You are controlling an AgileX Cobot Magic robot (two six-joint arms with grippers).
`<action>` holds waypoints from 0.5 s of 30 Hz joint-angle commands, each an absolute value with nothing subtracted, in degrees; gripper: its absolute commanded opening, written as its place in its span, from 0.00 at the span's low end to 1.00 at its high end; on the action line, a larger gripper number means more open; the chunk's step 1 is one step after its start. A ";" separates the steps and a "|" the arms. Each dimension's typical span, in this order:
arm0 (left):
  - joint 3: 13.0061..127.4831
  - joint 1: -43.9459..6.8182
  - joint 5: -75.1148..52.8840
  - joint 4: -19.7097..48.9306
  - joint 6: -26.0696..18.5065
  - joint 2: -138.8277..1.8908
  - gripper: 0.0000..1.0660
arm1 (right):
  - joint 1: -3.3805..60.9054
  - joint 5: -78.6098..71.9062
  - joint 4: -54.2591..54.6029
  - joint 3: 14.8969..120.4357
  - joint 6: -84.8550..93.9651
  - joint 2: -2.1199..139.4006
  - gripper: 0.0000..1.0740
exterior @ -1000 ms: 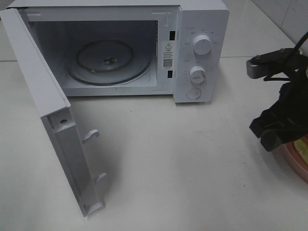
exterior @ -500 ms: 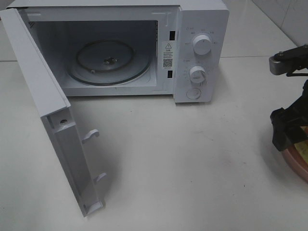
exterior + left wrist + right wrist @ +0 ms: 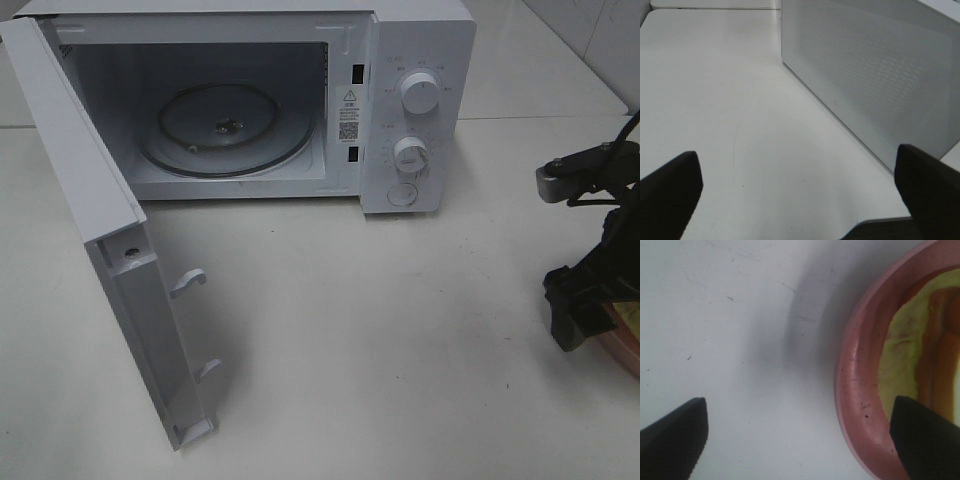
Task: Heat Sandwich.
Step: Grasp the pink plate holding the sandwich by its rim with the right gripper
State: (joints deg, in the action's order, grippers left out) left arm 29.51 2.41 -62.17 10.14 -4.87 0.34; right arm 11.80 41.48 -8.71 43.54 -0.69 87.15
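The sandwich (image 3: 905, 365) lies on a round pink plate (image 3: 855, 390) and shows yellow-green filling and a tan crust. My right gripper (image 3: 800, 440) hangs open over the plate's rim, one fingertip above the plate and the other above bare table, holding nothing. In the exterior high view the right gripper (image 3: 580, 322) sits at the far right edge and covers most of the plate (image 3: 628, 352). The microwave (image 3: 415, 110) stands at the back with its door (image 3: 110, 250) swung wide open to the left. My left gripper (image 3: 799, 192) is open and empty beside the microwave's open door.
A glass turntable (image 3: 225, 128) lies inside the microwave's cavity. Two knobs (image 3: 420, 93) and a button sit on its right panel. The open door juts forward over the white table (image 3: 380, 340) at the left.
The right arm swung right, then came back left and lower over the plate's rim. The microwave and its door have not moved.
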 commanded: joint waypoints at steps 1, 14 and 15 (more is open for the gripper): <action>29.45 2.29 -61.59 10.54 -4.93 1.20 0.91 | 11.52 40.11 -9.11 42.97 -1.49 88.87 0.83; 29.45 2.29 -61.59 10.54 -4.93 1.20 0.91 | 11.52 36.33 -10.14 42.97 -1.32 94.71 0.82; 29.45 2.29 -61.59 10.54 -4.93 1.20 0.91 | 11.52 35.81 -10.37 42.97 -1.32 94.88 0.82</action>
